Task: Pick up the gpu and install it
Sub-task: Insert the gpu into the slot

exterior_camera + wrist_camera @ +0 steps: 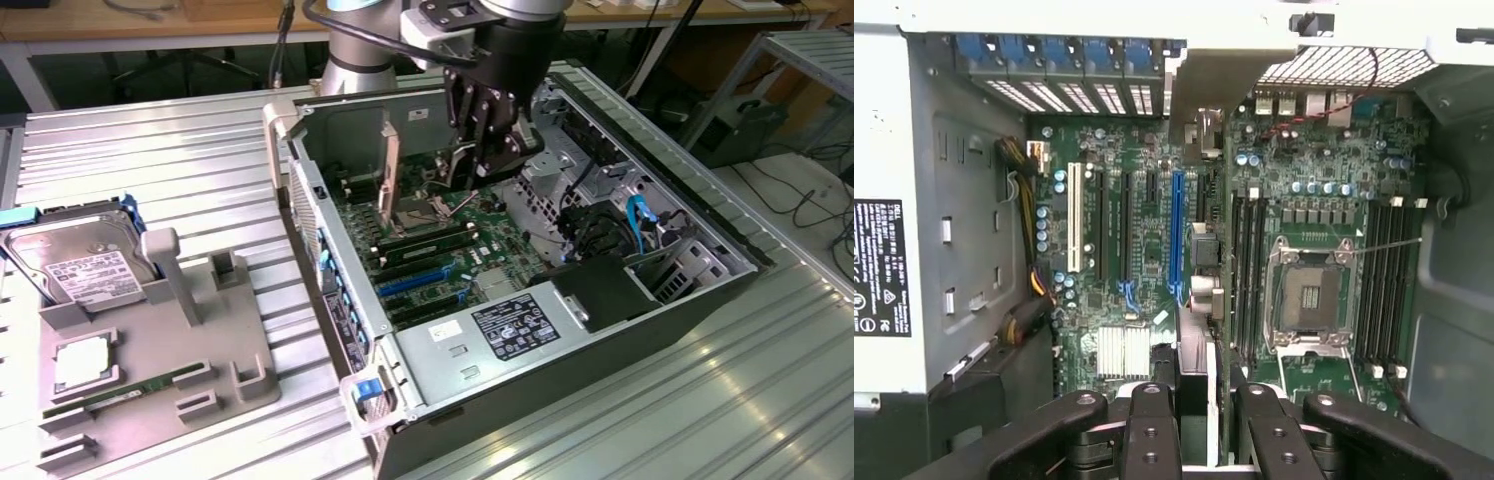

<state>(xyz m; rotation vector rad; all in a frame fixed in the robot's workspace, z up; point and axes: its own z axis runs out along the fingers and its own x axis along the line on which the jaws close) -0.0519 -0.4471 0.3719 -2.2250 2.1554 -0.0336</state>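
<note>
Inside the open computer case (694, 290), the gripper (483, 150) hangs above the motherboard (441, 250). Its jaws pinch the gpu (1194, 370), held edge-on and upright over the board, just beside the blue slot (1176, 235).

open case top (441, 95), walls hemming motherboard (1144, 250)
</note>
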